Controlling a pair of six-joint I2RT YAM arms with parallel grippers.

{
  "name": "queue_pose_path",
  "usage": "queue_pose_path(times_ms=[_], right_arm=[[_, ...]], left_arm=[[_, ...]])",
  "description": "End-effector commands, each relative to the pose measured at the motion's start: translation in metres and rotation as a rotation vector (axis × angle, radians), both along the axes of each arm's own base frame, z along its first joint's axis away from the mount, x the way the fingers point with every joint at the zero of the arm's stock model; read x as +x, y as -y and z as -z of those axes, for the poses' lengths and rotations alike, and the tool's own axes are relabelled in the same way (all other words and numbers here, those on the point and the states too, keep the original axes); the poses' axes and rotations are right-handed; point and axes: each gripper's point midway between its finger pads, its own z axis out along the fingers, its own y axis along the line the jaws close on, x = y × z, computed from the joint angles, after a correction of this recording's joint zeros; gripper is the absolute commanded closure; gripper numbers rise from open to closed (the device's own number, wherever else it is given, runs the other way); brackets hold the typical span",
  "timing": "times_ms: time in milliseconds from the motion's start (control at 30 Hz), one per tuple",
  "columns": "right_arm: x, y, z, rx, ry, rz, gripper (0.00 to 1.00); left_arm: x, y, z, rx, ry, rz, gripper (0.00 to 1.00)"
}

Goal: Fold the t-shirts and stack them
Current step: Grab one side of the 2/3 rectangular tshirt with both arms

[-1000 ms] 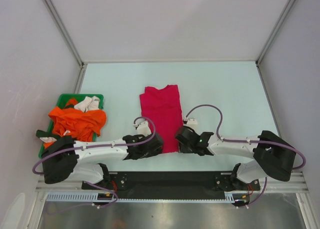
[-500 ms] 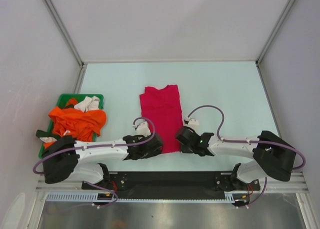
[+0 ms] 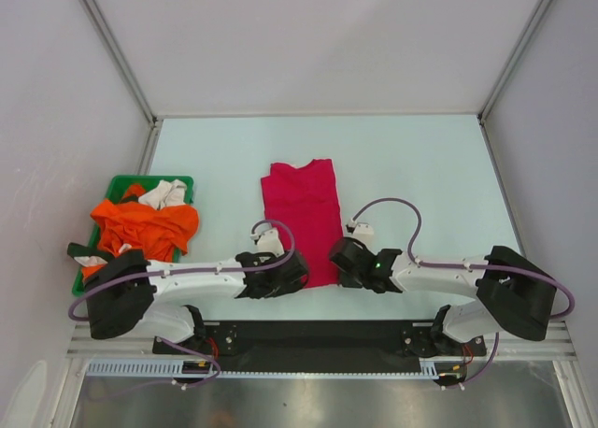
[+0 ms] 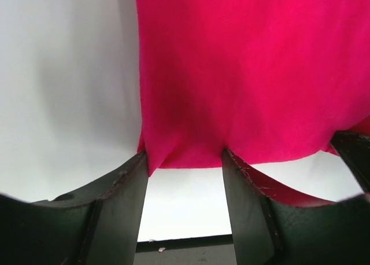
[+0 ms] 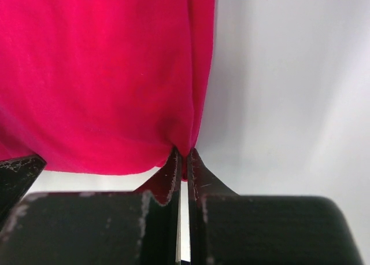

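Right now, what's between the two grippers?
The near hem of the pink t-shirt spans from the left gripper to the right gripper, seen in the top external view.

2 hands (image 3: 301, 274) (image 3: 334, 260), 1 bin (image 3: 177, 179), 1 pink tee (image 3: 301, 213).

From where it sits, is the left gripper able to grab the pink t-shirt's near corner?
Probably yes: the left gripper is open, and the hem of the pink t-shirt lies between its fingers, uncovered.
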Motion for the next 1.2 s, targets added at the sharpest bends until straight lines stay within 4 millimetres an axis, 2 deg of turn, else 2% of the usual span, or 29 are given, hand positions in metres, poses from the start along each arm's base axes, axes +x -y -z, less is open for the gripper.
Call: queue_pose_path(times_ms=[0,200,300,533,800,867,1167], right_arm=[[-0.017,0.031,0.015,-0.124,-0.049,-0.018,1.0],[-0.018,0.032,0.015,-0.123,-0.045,-0.028,1.0],[-0.018,0.032,0.017,-0.126,-0.047,-0.033,1.0],[-0.017,0.032,0.017,-0.121,-0.051,-0.043,1.0],[-0.018,0.035,0.018,-0.123,-0.055,-0.046,1.0],[-0.018,0.036,0.018,-0.122,-0.056,-0.042,1.0],[-0.018,0.037,0.017,-0.118,-0.057,-0.042,1.0]], left_arm=[[-0.011,-0.025,0.005,0.124,-0.047,-0.054,0.4],[-0.009,-0.037,-0.007,0.173,-0.017,-0.102,0.4],[-0.005,-0.037,-0.013,0.156,0.008,-0.106,0.4],[-0.01,-0.021,0.01,0.17,-0.051,-0.061,0.43],[-0.011,-0.008,0.016,0.118,-0.056,-0.031,0.47],[-0.013,-0.006,0.018,0.108,-0.073,-0.029,0.52],[-0.018,-0.013,0.014,0.098,-0.075,-0.035,0.97]])
